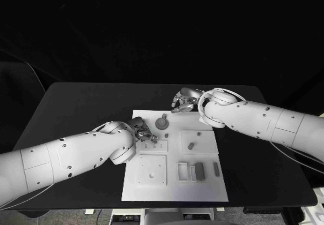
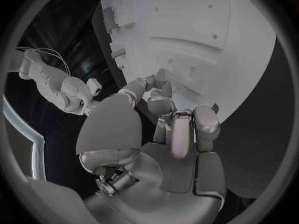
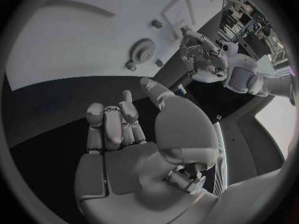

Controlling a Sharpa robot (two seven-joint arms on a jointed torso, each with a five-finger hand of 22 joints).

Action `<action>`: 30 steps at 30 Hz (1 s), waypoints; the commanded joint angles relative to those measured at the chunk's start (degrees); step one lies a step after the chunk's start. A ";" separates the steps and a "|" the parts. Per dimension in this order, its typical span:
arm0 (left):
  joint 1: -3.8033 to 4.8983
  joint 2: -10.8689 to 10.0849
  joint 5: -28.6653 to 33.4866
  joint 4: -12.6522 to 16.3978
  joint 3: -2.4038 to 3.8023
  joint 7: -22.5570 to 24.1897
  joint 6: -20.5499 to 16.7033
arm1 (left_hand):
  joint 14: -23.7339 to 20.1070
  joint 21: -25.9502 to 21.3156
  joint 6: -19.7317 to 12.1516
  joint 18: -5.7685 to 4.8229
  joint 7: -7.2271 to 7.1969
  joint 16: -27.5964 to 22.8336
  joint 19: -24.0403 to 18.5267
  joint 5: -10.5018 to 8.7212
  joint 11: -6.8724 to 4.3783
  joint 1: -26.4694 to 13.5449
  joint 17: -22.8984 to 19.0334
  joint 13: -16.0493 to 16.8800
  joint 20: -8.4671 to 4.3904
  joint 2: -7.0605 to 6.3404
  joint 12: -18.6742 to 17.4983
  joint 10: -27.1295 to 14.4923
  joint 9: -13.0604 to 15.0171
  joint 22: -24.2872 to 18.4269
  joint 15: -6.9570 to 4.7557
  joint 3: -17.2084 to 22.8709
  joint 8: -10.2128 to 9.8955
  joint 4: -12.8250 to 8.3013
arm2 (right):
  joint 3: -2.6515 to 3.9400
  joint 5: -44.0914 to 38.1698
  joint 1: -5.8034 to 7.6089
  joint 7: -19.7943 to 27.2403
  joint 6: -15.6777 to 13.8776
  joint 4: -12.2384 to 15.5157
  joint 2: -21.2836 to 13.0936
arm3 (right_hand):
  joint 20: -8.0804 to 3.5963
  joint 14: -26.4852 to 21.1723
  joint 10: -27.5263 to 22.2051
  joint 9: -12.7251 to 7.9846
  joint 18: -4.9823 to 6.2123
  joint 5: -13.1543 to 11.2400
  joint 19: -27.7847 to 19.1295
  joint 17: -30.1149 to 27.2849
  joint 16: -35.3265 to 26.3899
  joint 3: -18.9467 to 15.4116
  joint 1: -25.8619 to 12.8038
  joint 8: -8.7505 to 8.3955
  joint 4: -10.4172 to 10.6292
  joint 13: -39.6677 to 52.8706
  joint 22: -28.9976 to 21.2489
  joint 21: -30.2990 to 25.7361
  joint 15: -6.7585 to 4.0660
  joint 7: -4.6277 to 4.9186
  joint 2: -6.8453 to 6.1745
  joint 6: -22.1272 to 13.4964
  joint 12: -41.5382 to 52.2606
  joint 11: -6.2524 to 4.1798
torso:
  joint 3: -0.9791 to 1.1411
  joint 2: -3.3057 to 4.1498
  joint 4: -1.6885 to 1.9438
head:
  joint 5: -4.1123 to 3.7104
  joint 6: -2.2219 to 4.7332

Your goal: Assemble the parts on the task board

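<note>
The white task board (image 1: 202, 192) lies in the middle of the black table. A grey gear (image 1: 162, 123) sits near its far edge, with a small part (image 1: 164, 115) just beyond it. My left hand (image 1: 142, 132) hovers low over the board's left side beside a small oblong block (image 1: 154, 146), fingers curled down toward the surface (image 2: 187, 35). Whether anything is pinched there is hidden. My right hand (image 1: 183, 101) hangs over bare table just past the board's far edge, its fingers (image 3: 112, 124) loosely apart and holding nothing. The right wrist view shows the gear (image 3: 143, 50) and my left hand (image 3: 202, 59).
Further grey parts lie on the board: a peg (image 1: 166, 136), a short piece (image 1: 190, 146), a dark block (image 1: 200, 171) and a thin bar (image 1: 216, 168). A white frame (image 1: 182, 171) and a square plate (image 1: 152, 171) sit on its near half. Black table surrounds the board.
</note>
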 commanded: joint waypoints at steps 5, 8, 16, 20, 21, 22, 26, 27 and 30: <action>-0.34 0.45 -3.66 -0.21 0.02 -0.20 2.08 | 4.48 7.97 12.89 4.84 -0.66 0.24 0.49 2.83 -0.57 2.00 0.11 0.04 0.02 1.73 0.35 3.41 3.47 0.08 -0.32 4.11 3.00 -3.90 | 0.02 -0.31 -0.02 0.12 0.66 0.06 0.08 | 0.03 -0.04 0.19 -0.07 1.17 0.19 -0.20 -0.03 0.13 0.08 -0.43 0.08 0.22 -0.10 -0.09 0.23 -0.25 0.89 0.06 0.36 0.15 -0.05 | -0.02 0.01 0.02 | -0.06 -0.13; -0.36 0.49 -4.78 -0.22 0.02 -0.27 2.86 | 4.49 7.97 12.90 4.84 -0.66 0.25 0.50 2.85 -0.58 1.99 0.11 0.04 0.02 1.73 0.35 3.41 3.48 0.09 -0.32 4.11 3.00 -3.90 | 0.02 -0.31 -0.02 0.12 0.71 0.03 0.10 | 0.03 -0.02 0.19 -0.07 1.17 0.19 -0.20 -0.01 0.14 0.08 -0.43 0.08 0.22 -0.10 -0.09 0.23 -0.25 0.89 0.06 0.36 0.15 -0.05 | -0.03 0.01 0.00 | -0.08 -0.19; -0.45 0.63 -9.69 -0.13 0.01 -0.11 4.80 | 4.51 7.97 12.92 4.84 -0.67 0.27 0.52 2.88 -0.58 1.98 0.12 0.04 0.02 1.74 0.36 3.43 3.48 0.09 -0.32 4.12 3.01 -3.90 | 0.02 -0.31 -0.02 0.09 0.81 0.04 0.10 | 0.03 -0.06 0.19 -0.07 1.18 0.19 -0.20 -0.06 0.12 0.10 -0.44 0.08 0.22 -0.11 -0.09 0.24 -0.25 0.88 0.06 0.36 0.16 -0.05 | -0.01 0.00 0.01 | 0.02 -0.31; -0.49 0.61 -9.53 -0.01 0.01 -0.18 5.26 | 4.52 7.97 12.92 4.84 -0.67 0.27 0.53 2.89 -0.59 1.98 0.12 0.04 0.02 1.75 0.36 3.43 3.49 0.10 -0.32 4.12 3.01 -3.90 | 0.02 -0.31 -0.02 0.06 0.89 0.04 0.09 | 0.03 -0.03 0.19 -0.07 1.18 0.20 -0.20 -0.04 0.14 0.11 -0.45 0.08 0.22 -0.11 -0.10 0.24 -0.25 0.88 0.06 0.36 0.16 -0.05 | -0.01 0.01 0.00 | 0.02 -0.32; -0.49 0.60 -9.45 -0.01 0.01 -0.21 5.31 | 4.52 7.97 12.92 4.84 -0.68 0.28 0.53 2.89 -0.59 1.98 0.12 0.04 0.02 1.75 0.36 3.44 3.49 0.10 -0.32 4.12 3.01 -3.90 | 0.02 -0.31 -0.02 0.06 0.89 0.04 0.08 | 0.03 -0.09 0.19 -0.07 1.18 0.20 -0.20 -0.09 0.11 0.11 -0.45 0.08 0.22 -0.11 -0.10 0.24 -0.25 0.88 0.06 0.36 0.16 -0.05 | -0.01 0.01 0.00 | 0.02 -0.32; -0.50 0.59 -9.44 -0.04 0.01 -0.22 5.62 | 4.52 7.97 12.92 4.84 -0.68 0.28 0.53 2.90 -0.59 1.97 0.12 0.04 0.02 1.75 0.36 3.44 3.49 0.10 -0.32 4.12 3.01 -3.90 | 0.02 -0.31 -0.02 0.06 0.90 0.03 0.08 | 0.03 -0.03 0.19 -0.07 1.18 0.20 -0.20 -0.03 0.14 0.11 -0.45 0.08 0.22 -0.11 -0.10 0.24 -0.25 0.88 0.06 0.36 0.16 -0.05 | 0.00 0.01 -0.01 | 0.05 -0.33; -0.50 0.55 -9.31 -0.11 0.01 -0.31 5.92 | 4.52 7.97 12.93 4.84 -0.68 0.28 0.54 2.91 -0.59 1.97 0.12 0.04 0.02 1.75 0.36 3.44 3.49 0.10 -0.32 4.12 3.01 -3.89 | 0.02 -0.31 -0.02 0.06 0.91 0.05 0.05 | 0.02 -0.07 0.19 -0.08 1.18 0.20 -0.20 -0.08 0.12 0.12 -0.46 0.08 0.22 -0.11 -0.10 0.24 -0.25 0.88 0.06 0.36 0.16 -0.05 | 0.00 0.02 -0.01 | 0.05 -0.36; -0.51 0.56 -9.28 -0.15 0.01 -0.34 6.14 | 4.53 7.97 12.93 4.84 -0.68 0.28 0.54 2.91 -0.59 1.96 0.12 0.04 0.02 1.75 0.37 3.44 3.49 0.10 -0.32 4.12 3.01 -3.89 | 0.02 -0.31 -0.02 0.06 0.90 0.05 0.02 | 0.02 -0.06 0.19 -0.08 1.18 0.20 -0.20 -0.07 0.13 0.12 -0.46 0.08 0.22 -0.11 -0.10 0.24 -0.25 0.88 0.06 0.36 0.16 -0.05 | 0.00 0.02 -0.01 | 0.05 -0.36; -0.53 0.57 -9.00 -0.27 0.01 -0.39 6.53 | 4.53 7.97 12.93 4.84 -0.68 0.29 0.54 2.92 -0.59 1.96 0.13 0.04 0.02 1.75 0.37 3.44 3.49 0.10 -0.32 4.12 3.01 -3.89 | 0.02 -0.31 -0.02 0.05 0.89 0.06 0.02 | 0.02 -0.02 0.19 -0.08 1.18 0.20 -0.20 -0.03 0.15 0.13 -0.46 0.08 0.22 -0.11 -0.10 0.24 -0.25 0.88 0.06 0.36 0.16 -0.05 | 0.00 0.01 0.01 | 0.04 -0.41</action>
